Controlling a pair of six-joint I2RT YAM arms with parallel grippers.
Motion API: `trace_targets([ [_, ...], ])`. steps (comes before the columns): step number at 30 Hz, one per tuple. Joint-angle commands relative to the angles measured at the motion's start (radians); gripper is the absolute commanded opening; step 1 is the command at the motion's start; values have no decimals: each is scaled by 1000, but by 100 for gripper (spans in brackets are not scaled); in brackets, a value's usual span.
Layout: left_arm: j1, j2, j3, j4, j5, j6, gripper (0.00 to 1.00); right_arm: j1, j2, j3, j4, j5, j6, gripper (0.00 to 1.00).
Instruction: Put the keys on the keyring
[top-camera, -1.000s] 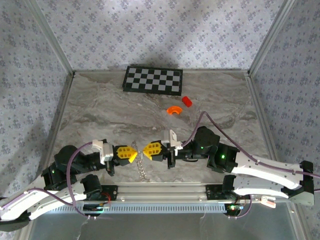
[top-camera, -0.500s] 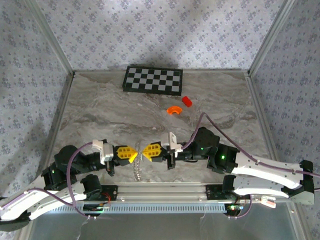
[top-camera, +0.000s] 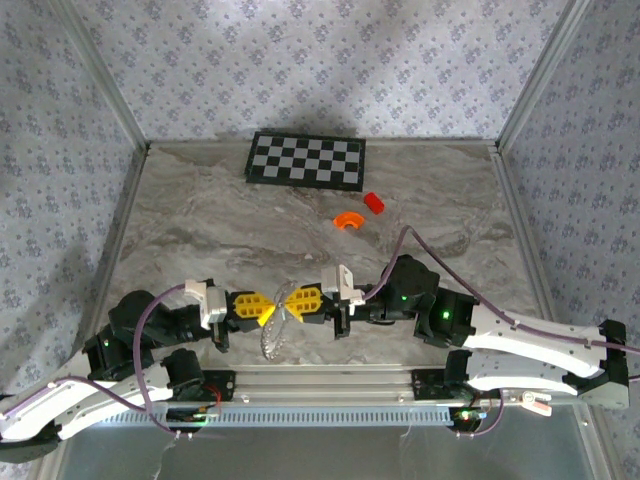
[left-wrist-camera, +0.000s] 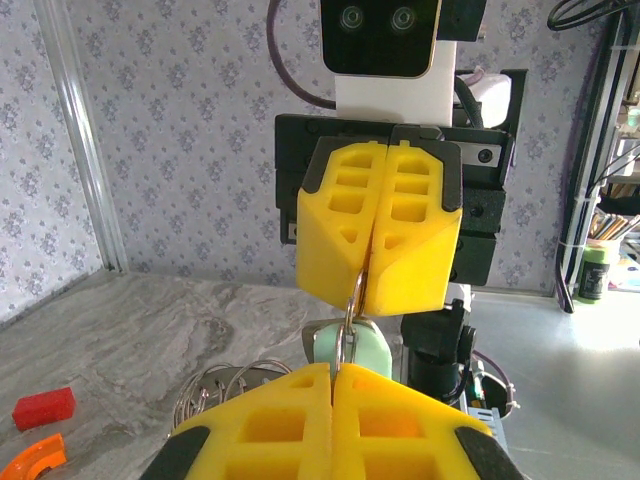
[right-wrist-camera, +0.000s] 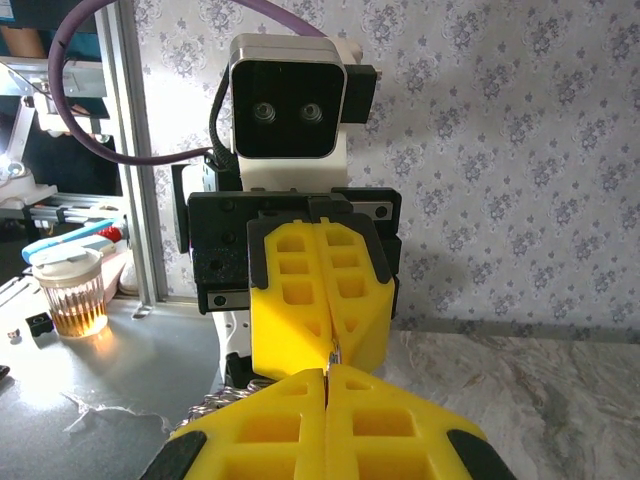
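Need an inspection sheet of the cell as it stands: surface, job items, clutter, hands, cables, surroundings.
Surface: marbled grey tabletop, no spills seen.
Job's things: keyring pinched between the two hands; shiny bunch of rings and keys hangs below them, too blurred to count.
Clutter: checkerboard at the far edge; red block and orange curved piece just in front of it, well apart from the work.
Hands: left hand and right hand both shut, tip to tip near the near edge.
Cables: left purple cable and right purple cable loop above the arms, away from the fingertips.
Surroundings: patterned walls, aluminium frame posts.
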Motion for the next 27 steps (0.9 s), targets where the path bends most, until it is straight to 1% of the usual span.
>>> trace_targets([
  [1,2,-7,15,45,-7,10,0,14,3,27,4,-6,-21,0],
  [27,2,-8,20,22,-22,1,0,34,6,56,-59,-16,-60,0],
])
